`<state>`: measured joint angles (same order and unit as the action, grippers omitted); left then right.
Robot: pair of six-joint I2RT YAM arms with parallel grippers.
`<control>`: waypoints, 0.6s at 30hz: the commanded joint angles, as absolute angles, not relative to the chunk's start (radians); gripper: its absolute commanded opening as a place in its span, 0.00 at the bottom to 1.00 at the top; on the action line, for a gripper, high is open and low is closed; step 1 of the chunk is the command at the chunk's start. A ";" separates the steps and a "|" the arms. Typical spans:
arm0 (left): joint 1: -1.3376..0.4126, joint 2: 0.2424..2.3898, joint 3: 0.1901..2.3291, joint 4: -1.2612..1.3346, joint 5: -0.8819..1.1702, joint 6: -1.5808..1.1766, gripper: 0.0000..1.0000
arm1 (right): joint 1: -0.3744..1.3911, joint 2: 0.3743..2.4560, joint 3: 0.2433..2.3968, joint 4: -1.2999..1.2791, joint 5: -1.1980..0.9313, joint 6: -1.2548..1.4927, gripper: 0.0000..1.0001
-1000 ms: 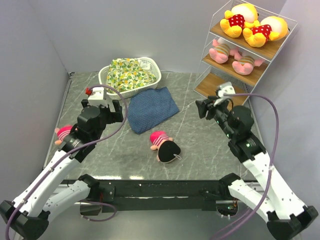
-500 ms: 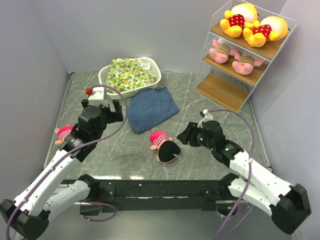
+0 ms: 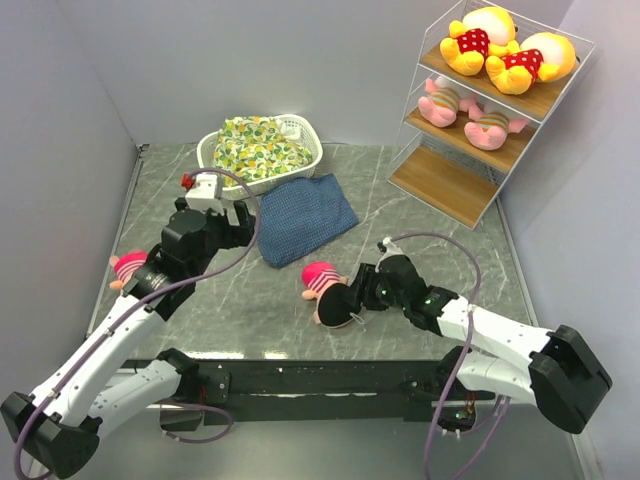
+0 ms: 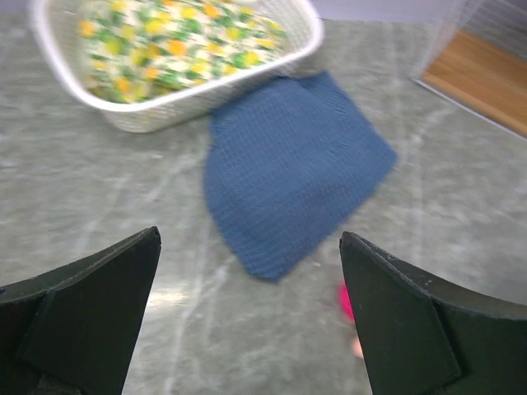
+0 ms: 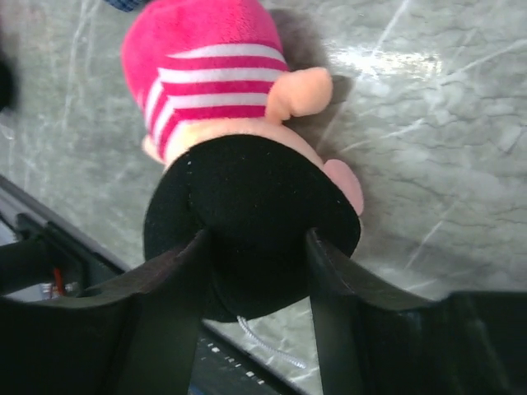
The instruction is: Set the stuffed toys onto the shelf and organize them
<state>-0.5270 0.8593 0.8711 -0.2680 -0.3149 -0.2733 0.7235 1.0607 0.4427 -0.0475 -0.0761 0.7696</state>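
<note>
Doll (image 5: 222, 123) lies on the surface (image 5: 428, 123), pink striped end at 12 o'clock, black rounded end at 6. Right fingers (image 5: 169, 288) pinch the black end from both sides; how firmly, cannot tell. Judgement: squeeze across its middle, not its rim, and lift straight up before swinging away, or the plush may slip.

Left wrist: left fingers (image 4: 90, 296) spread, empty, facing the blue cloth (image 4: 292, 177).

Top: doll (image 3: 328, 290) near centre. Shelf (image 3: 450, 185) at 2 o'clock, bottom board bare, bears (image 3: 505, 45) and piglets (image 3: 465, 112) above. Second doll (image 3: 127, 266) at 9 o'clock. Half a second ago the right fingers stood apart at the doll's 3 o'clock; now they touch it.
</note>
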 commanded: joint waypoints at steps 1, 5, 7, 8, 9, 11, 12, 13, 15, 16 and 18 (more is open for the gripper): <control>-0.531 0.873 0.942 -0.278 -0.076 -0.397 0.96 | 0.738 1.075 0.388 0.043 -0.034 0.756 0.46; -0.531 0.877 0.954 -0.301 0.017 -0.521 0.96 | 0.765 1.005 0.319 0.112 -0.041 0.718 0.05; -0.529 0.890 0.957 -0.333 0.050 -0.541 0.97 | 0.772 0.927 0.284 0.178 -0.055 0.710 0.00; -0.531 0.905 0.956 -0.342 0.081 -0.558 0.97 | 0.773 0.898 0.255 0.193 -0.052 0.713 0.00; -0.529 0.913 0.953 -0.350 0.095 -0.566 0.98 | 0.773 0.872 0.242 0.218 -0.045 0.722 0.00; -0.531 0.931 0.939 -0.348 0.141 -0.589 0.98 | 0.776 0.789 0.216 0.248 -0.037 0.724 0.00; -0.531 0.936 0.931 -0.344 0.156 -0.598 0.98 | 0.778 0.761 0.210 0.276 -0.026 0.733 0.00; -0.529 0.940 0.925 -0.325 0.184 -0.615 0.98 | 0.778 0.714 0.200 0.290 -0.020 0.735 0.00; -0.531 0.956 0.911 -0.292 0.274 -0.641 0.98 | 0.779 0.672 0.196 0.325 -0.002 0.744 0.00; -0.531 0.960 0.902 -0.243 0.308 -0.667 0.98 | 0.778 0.645 0.196 0.337 0.000 0.744 0.00; -0.529 0.976 0.900 -0.197 0.388 -0.696 0.98 | 0.781 0.629 0.198 0.391 0.026 0.733 0.00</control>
